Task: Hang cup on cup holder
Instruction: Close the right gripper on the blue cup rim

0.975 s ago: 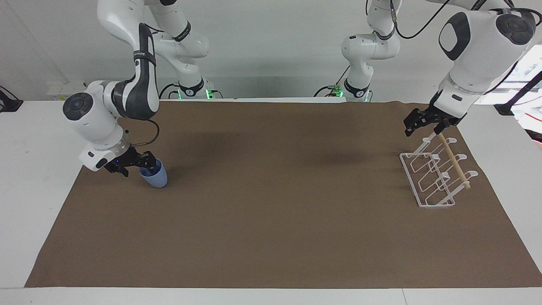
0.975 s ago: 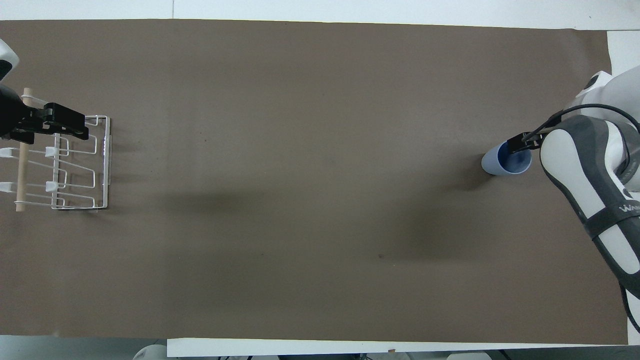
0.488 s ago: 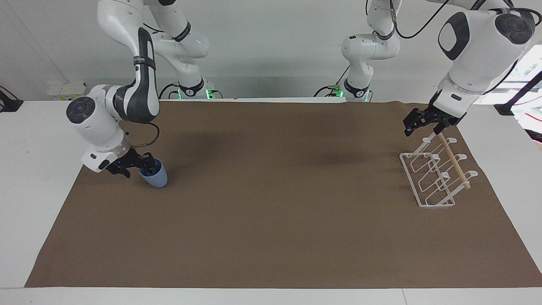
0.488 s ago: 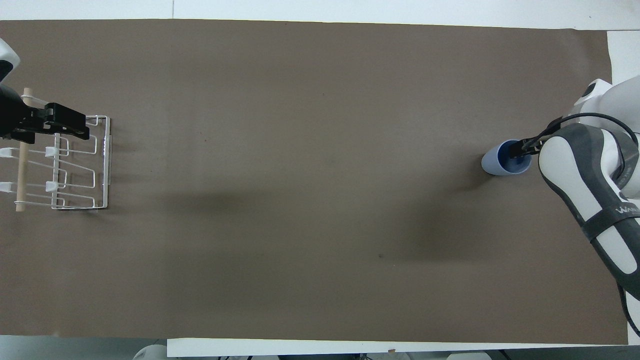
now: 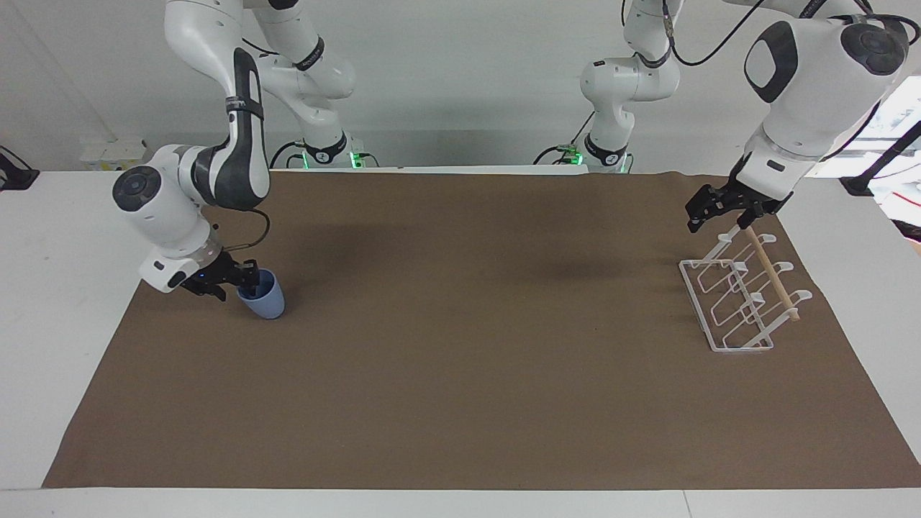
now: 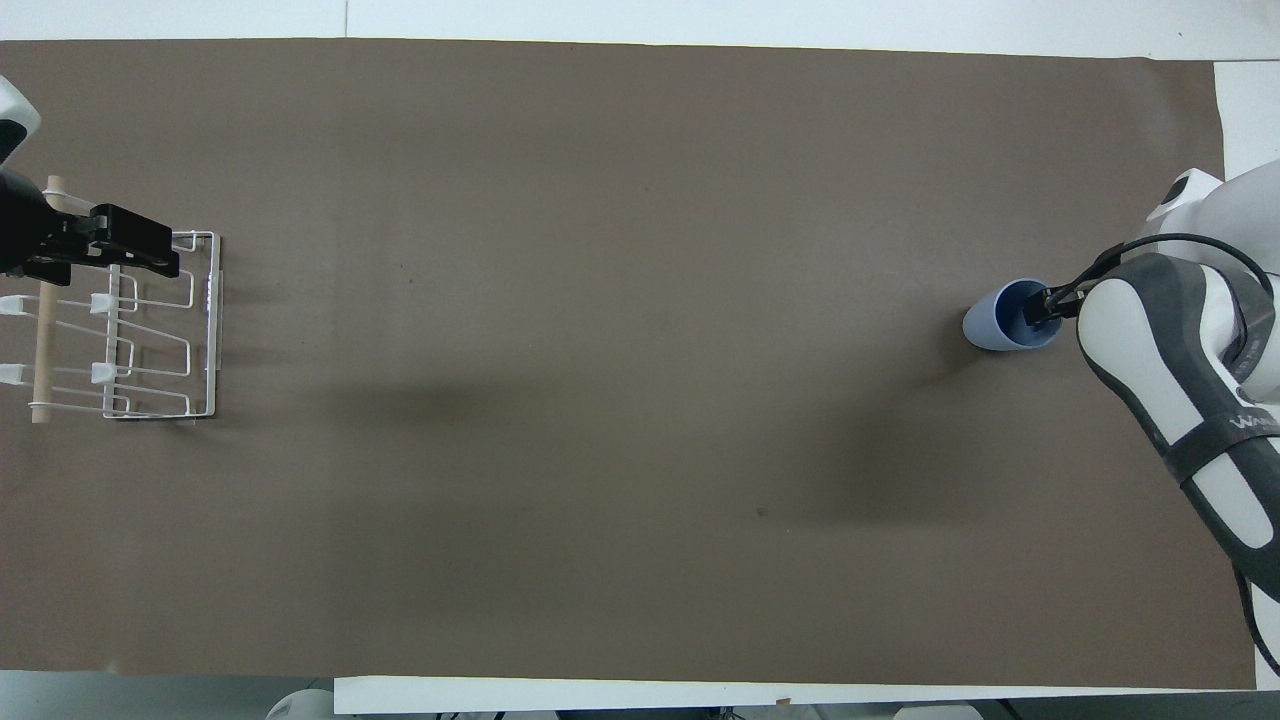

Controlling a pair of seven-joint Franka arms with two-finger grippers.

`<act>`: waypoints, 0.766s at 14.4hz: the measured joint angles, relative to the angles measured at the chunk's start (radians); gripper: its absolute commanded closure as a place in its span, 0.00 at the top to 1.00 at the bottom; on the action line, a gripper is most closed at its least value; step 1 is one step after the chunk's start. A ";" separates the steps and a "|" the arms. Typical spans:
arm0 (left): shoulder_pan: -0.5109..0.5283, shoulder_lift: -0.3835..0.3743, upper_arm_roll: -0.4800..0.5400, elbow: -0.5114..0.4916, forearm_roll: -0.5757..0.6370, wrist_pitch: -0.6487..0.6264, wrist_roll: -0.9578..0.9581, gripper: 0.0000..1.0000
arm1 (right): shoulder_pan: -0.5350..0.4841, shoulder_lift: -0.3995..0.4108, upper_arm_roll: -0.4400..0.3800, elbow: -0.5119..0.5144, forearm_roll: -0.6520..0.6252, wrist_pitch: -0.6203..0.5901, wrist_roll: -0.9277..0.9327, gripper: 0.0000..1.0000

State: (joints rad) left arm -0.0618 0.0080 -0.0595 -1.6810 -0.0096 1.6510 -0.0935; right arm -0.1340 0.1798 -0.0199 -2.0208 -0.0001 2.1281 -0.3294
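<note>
The light blue cup [image 5: 265,302] stands on the brown mat toward the right arm's end of the table, also in the overhead view [image 6: 995,325]. My right gripper [image 5: 248,278] is at the cup's rim on the side toward the table's end, and its tip reaches into the cup's mouth [image 6: 1045,310]. The white wire cup holder [image 5: 734,302] with its wooden rod [image 5: 773,277] stands toward the left arm's end [image 6: 160,330]. My left gripper [image 5: 693,218] hangs open and empty over the holder and waits.
The brown mat [image 5: 460,345] covers most of the white table. The right arm's forearm [image 6: 1190,400] hangs over the mat's edge beside the cup.
The right arm's wrist has shifted and its gripper tip has moved from over the cup's rim down into the cup's mouth. The cup, the holder and the left arm have not moved.
</note>
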 measured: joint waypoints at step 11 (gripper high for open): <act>0.000 -0.005 0.001 -0.014 0.000 0.002 0.000 1.00 | 0.002 -0.003 0.008 -0.001 0.001 -0.001 0.000 0.00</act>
State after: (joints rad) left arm -0.0613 0.0030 -0.0585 -1.6954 -0.0096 1.6535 -0.0935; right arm -0.1324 0.1768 -0.0122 -2.0222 0.0005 2.1273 -0.3299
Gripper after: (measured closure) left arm 0.000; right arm 0.956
